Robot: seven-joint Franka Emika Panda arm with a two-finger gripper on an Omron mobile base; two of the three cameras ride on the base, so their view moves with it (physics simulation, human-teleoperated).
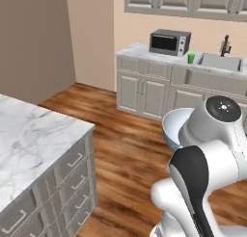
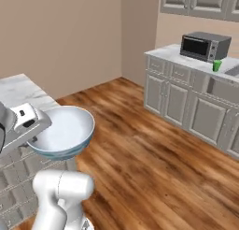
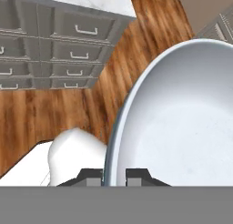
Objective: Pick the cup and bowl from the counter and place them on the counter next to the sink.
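My gripper (image 3: pixel 113 175) is shut on the rim of the pale blue-white bowl (image 3: pixel 182 114), one fingertip on each side of the edge. The bowl (image 2: pixel 63 131) hangs in the air over the wooden floor, beside the arm; part of it shows behind the wrist (image 1: pixel 171 127). Across the room the small green cup (image 1: pixel 191 58) stands upright on the white marble counter (image 1: pixel 137 51), between the microwave and the sink (image 1: pixel 219 62). From the other side, the cup (image 2: pixel 217 65) is just right of the microwave.
A marble island (image 1: pixel 29 139) with grey drawers (image 3: pixel 77 50) is close on the left. A dark microwave (image 1: pixel 169 42) sits on the far counter, and a black faucet (image 1: pixel 225 46) rises behind the sink. Open wooden floor (image 2: pixel 149 149) lies between island and counter.
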